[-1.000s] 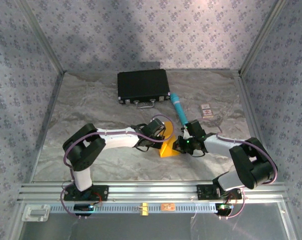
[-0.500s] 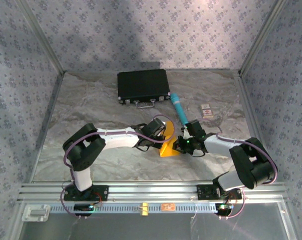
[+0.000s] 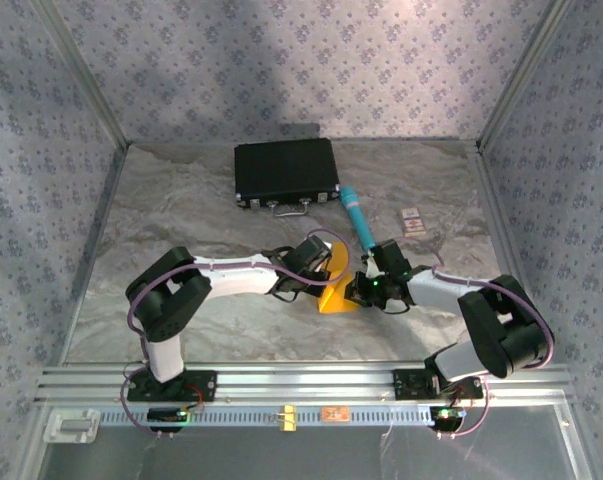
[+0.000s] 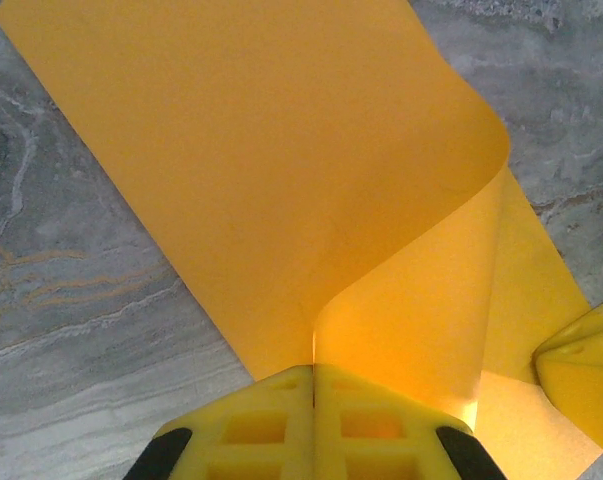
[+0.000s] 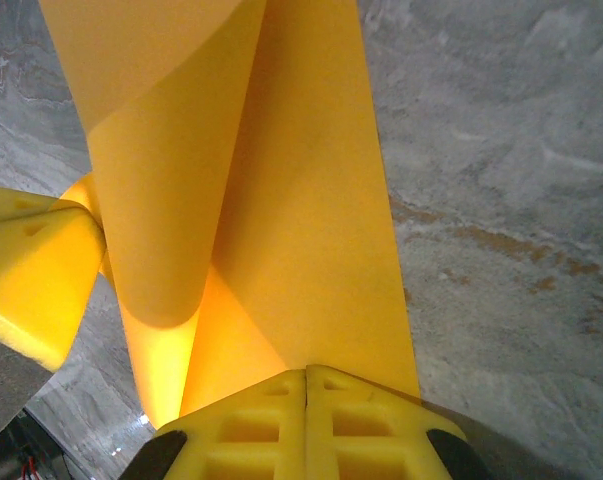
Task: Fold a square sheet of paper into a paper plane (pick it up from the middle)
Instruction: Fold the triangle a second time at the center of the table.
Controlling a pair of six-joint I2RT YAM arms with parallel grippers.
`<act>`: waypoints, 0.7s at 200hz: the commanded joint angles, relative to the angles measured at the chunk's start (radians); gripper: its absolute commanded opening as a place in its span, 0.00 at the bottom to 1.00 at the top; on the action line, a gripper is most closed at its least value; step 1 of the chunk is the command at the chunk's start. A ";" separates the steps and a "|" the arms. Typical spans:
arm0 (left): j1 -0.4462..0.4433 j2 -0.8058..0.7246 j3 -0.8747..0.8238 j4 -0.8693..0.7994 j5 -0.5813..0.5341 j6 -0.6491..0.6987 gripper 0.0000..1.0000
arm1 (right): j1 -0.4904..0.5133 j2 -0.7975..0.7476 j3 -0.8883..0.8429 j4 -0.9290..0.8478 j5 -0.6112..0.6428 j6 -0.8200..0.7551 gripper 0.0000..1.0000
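Well in front of the black case (image 3: 286,172), nearest the arm bases, the square sheet of paper (image 4: 281,150) lies partly on the marble-patterned table (image 3: 181,230). One edge is curled up and over into a loose fold. The left gripper (image 4: 313,375) pinches that lifted edge, its yellow fingers pressed together with the paper between them. The right gripper (image 5: 307,375) faces it from the sheet's other side, with its fingers likewise closed flat on the paper. Farther back, a teal tube (image 3: 358,218) lies slanted between the sheet and the case's right end. A small card (image 3: 412,220) lies right of the case and nearer than it.
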 commanded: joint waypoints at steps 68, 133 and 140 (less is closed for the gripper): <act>0.010 0.035 0.022 0.035 0.004 0.035 0.03 | -0.008 0.006 -0.016 -0.038 0.013 -0.021 0.02; 0.010 0.025 0.020 0.051 0.024 0.048 0.03 | -0.010 0.005 -0.017 -0.038 0.013 -0.023 0.02; 0.010 0.029 0.023 0.048 0.023 0.051 0.03 | -0.009 0.005 -0.017 -0.039 0.014 -0.022 0.02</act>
